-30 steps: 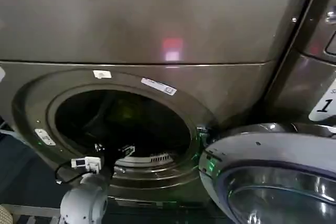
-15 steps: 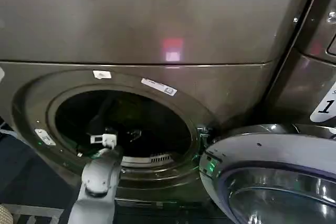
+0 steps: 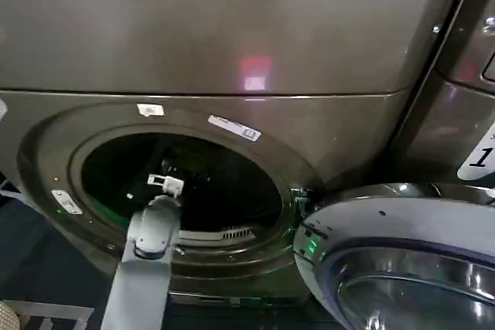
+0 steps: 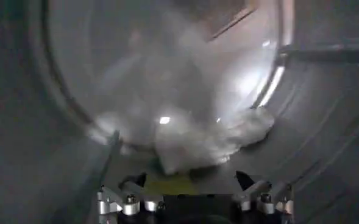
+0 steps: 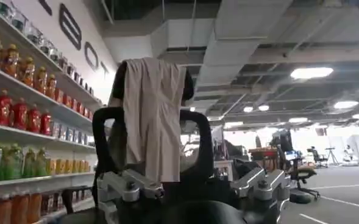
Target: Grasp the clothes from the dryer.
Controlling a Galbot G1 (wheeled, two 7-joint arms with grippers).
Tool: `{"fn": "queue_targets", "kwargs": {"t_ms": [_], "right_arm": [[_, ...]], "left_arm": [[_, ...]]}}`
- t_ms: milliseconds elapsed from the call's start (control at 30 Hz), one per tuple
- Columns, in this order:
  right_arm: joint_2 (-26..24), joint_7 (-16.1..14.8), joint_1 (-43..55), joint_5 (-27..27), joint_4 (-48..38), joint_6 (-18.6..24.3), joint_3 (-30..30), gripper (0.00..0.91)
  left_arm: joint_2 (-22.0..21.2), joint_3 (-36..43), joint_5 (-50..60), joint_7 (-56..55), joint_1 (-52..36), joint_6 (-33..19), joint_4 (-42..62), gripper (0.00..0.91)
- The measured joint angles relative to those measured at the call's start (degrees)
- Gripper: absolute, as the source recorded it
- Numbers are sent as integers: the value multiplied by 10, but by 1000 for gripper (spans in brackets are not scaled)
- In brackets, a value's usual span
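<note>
The left claw [image 4: 194,198] is inside the dryer [image 3: 186,183], past the round opening. Its two fingers [image 4: 121,198] are spread wide apart and they hold nothing. The clothes [image 4: 197,137] lie in a pale, soft heap right in front of the left claw, a bit deeper in the drum. From the left wrist view, the heap sits between the two fingers' lines, so the claw points almost straight at it. The heap looks longer from side to side, with one end stretching out toward the drum wall. The claw and the clothes are near but not touching yet.

The left arm is the nearer one by far. It likely needs to go a little more forward and down, then close on the thick middle part of the heap.

The right claw [image 5: 185,182] is far from the dryer, up in the open room. It holds nothing; a light cloth [image 5: 153,115] hangs over a chair back beyond its open fingers. The dryer door [image 3: 402,260] hangs open to the side.
</note>
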Motion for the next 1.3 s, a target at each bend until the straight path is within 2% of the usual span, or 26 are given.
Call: {"fn": "queue_targets", "kwargs": {"t_ms": [233,433,800,1300], "right_arm": [[3,0,-2,0,1,1,0,907],[3,0,-1,-1,1,2,-2,907],[7,0,-2,-1,2,4,-5,907],[8,0,-2,-2,8,4,-6,907]], "left_arm": [[8,9,91,81,-34,-112,22,907],[8,17,133,115,-61,-156,43,907],[2,31,163,143,-96,-187,90,907],[4,42,150,153,-125,-169,165,907]]}}
